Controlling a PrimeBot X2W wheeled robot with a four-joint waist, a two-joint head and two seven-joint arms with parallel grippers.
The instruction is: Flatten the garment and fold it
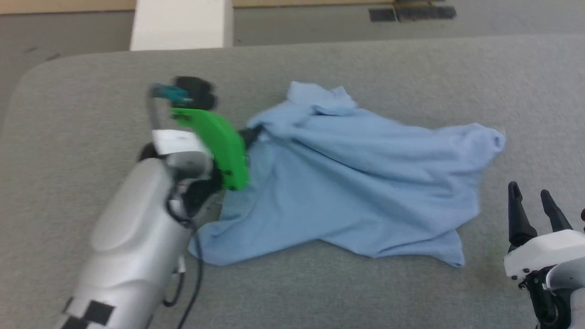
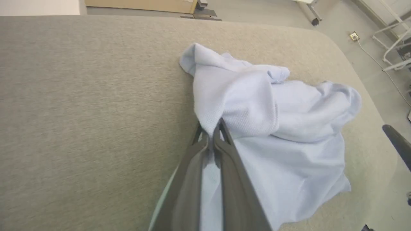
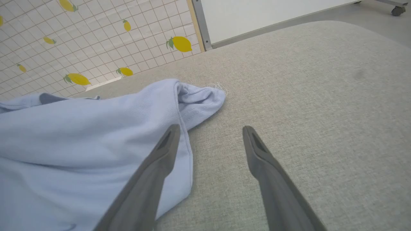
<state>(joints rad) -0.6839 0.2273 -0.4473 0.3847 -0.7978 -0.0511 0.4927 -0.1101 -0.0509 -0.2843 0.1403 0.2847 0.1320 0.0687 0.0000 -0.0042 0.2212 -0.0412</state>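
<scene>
- Reaches in from the lower left of the head view with a silver forearm [image 1: 132, 237], a black cable [image 1: 199, 269] hanging beside it and a green housing [image 1: 219, 141] at the wrist, all somewhat blurred.
- Clamps the left fingers [image 1: 251, 133] [image 2: 224, 141] tight together on a fold at the left edge of the garment [image 1: 356, 183] [image 2: 289, 144] [image 3: 80, 138]. In the left wrist view, shows cloth pinched between the two tips and standing up off the surface there.
- Places the garment, light blue and crumpled, near the middle of the grey worktop [image 1: 320, 292] [image 2: 80, 112] [image 3: 321, 96], spread wide, with a bunched peak on its far side and a rolled end pointing right.
- Shows long creases running from the pinched fold across toward that right end.
- Holds the right fingers [image 1: 516, 214] [image 3: 160, 166] spread wide apart with nothing between them, at the lower right of the head view, near the garment's right-hand corner.
- In the right wrist view, sets one finger over the garment's hem and the other over bare worktop; cannot tell whether either touches down.
- Beyond the worktop in that view, shows a tiled wall [image 3: 80, 38] printed with lemons.
</scene>
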